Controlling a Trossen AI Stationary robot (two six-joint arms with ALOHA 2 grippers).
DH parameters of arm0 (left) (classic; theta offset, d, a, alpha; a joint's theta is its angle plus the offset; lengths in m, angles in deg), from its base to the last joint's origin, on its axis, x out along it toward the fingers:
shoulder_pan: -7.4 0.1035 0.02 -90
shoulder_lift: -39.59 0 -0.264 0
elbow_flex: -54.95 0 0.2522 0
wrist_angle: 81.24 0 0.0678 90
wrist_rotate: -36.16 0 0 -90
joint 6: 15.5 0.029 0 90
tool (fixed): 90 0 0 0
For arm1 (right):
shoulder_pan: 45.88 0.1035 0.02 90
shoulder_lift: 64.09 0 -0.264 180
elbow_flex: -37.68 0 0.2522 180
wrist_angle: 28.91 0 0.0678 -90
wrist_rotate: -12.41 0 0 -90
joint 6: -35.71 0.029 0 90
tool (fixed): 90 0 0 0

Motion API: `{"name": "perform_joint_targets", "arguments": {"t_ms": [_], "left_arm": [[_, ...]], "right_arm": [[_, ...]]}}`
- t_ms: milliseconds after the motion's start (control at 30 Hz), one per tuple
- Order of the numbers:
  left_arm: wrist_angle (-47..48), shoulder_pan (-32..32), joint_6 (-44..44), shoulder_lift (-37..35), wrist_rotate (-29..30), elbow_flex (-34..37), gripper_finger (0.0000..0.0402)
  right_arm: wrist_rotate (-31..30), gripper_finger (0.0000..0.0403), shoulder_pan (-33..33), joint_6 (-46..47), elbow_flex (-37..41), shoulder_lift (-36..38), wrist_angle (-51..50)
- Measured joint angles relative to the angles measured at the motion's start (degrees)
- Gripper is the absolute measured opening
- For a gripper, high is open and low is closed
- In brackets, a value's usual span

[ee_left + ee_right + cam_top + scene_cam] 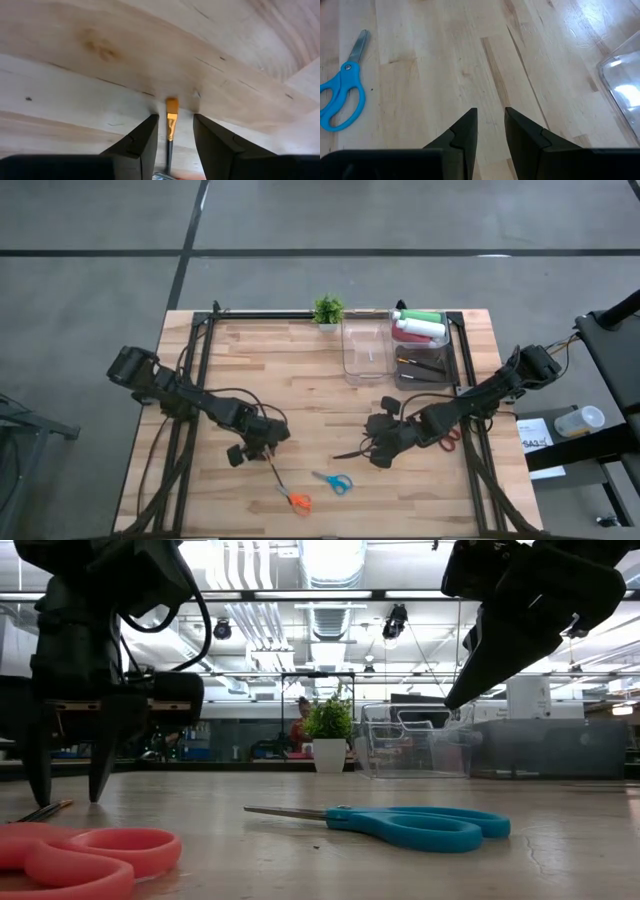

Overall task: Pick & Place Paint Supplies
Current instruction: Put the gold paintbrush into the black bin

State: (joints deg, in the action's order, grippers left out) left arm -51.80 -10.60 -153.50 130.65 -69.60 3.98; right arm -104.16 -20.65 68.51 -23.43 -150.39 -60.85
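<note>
we see the left gripper (171,131) low over the table (300,370), near its front left, its two fingers (141,145) parted with a brush (171,125) lying between them. the brush has an orange-tan bristle tip and a dark handle, and it lies flat on the wood; the fingers stand on either side of it without closing on it. in the low view the same gripper (70,790) points mostly down with its tips at the table top.

the right gripper (490,125) hangs above the table toward the front right, fingers a little apart and nothing between them. the dark thin thing (350,453) just beside it in the high view is its own finger.

blue scissors (334,481) lie near the front middle, and orange scissors (297,500) lie just left of them, close to the front edge. the brush handle runs toward the orange scissors.

at the back right stand a clear bin and, to its right, a dark grey bin with a clear one behind it. the left bin (365,350) looks bare. the right bins hold a green bottle (425,317), a white bottle (420,328), a red bottle (420,338) and some dark brushes (420,365). a small plant (327,310) stands at the back edge, just left of the bins.
</note>
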Motion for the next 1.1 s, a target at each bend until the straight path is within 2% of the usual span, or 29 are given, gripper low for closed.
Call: {"name": "perform_joint_targets", "arguments": {"t_ms": [300,500,767,1100], "left_arm": [[0.2,0.0,1.9,0.0,-0.2,0.0,0.0131],[1.3,0.5,-1.3,0.1,-1.2,0.1,0.0084],[1.6,0.9,-1.3,0.1,-1.8,0.1,0.0032],[1.5,0.9,-0.4,0.0,-1.7,0.1,0.0027]], "right_arm": [[0.0,0.0093,0.0,0.1,0.0,0.0,0.1],[0.0,0.0093,0.0,0.1,0.0,0.0,0.2],[0.0,0.0093,0.0,0.2,0.0,0.0,0.1],[0.0,0.0093,0.0,0.0,0.0,0.0,0.1]]}}
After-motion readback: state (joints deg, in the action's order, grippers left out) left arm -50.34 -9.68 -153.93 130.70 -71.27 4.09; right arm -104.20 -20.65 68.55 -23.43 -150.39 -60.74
